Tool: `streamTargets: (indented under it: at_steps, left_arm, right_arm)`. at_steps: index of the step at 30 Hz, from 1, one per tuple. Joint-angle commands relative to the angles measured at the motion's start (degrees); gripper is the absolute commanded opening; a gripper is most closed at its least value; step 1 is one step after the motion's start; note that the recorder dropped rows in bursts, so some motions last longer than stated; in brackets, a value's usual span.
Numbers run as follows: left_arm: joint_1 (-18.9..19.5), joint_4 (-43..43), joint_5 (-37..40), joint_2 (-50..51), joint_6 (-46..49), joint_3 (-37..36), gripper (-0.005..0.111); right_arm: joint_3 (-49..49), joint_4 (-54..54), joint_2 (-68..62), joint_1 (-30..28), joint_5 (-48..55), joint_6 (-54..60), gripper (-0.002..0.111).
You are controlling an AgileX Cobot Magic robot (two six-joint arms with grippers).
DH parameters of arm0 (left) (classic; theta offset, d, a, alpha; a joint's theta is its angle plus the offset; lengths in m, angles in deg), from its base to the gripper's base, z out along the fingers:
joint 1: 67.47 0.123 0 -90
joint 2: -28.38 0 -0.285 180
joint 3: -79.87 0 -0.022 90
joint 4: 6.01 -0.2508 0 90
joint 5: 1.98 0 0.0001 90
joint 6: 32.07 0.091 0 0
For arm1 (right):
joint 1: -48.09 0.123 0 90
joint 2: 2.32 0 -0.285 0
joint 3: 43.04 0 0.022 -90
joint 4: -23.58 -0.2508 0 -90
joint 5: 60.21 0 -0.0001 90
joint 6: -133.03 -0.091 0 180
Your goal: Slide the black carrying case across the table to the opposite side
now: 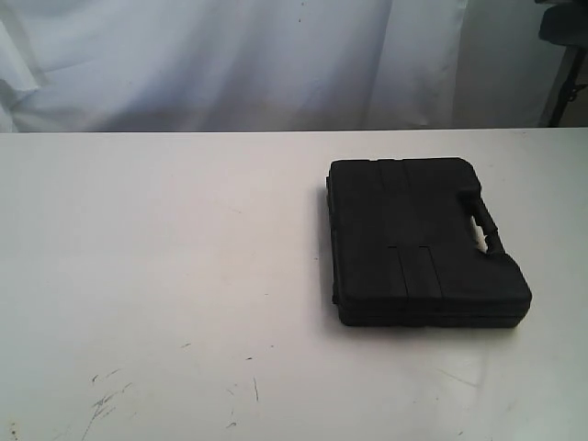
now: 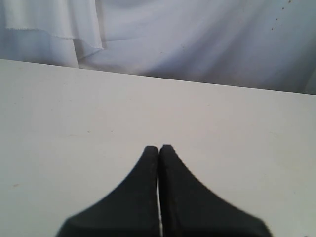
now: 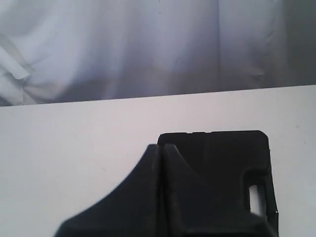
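The flat black case (image 1: pixel 418 241) lies on the right half of the white table (image 1: pixel 165 257), its handle slot (image 1: pixel 480 227) along its right edge. Neither arm shows in the exterior view. In the right wrist view the right gripper (image 3: pixel 161 146) is shut and empty, hovering in front of the case (image 3: pixel 222 163); its tips overlap the case's far left corner in the picture. In the left wrist view the left gripper (image 2: pixel 158 147) is shut with nothing in it, over bare table (image 2: pixel 74 123); the case is out of that view.
A white cloth backdrop (image 1: pixel 230 55) hangs behind the table's far edge. Thin dark scratches (image 1: pixel 106 400) mark the near left of the tabletop. A dark stand (image 1: pixel 565 55) is at the back right.
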Motion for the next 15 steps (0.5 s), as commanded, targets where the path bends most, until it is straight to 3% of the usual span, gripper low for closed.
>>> streamTargets:
  at_steps: [1,8,15]
  left_arm:
    - [0.2,0.0,-0.3,-0.2,-0.1,-0.3,0.0]
    - [0.2,0.0,-0.3,-0.2,-0.1,-0.3,0.0]
    - [0.2,0.0,-0.3,-0.2,-0.1,-0.3,0.0]
  right_arm:
    - [-0.3,1.4,2.8,0.3,-0.1,1.8,0.0]
    - [-2.0,8.0,8.4,-0.9,3.3,1.9,0.0]
    - [-16.5,7.7,20.4,-9.3,-3.8,1.3,0.0]
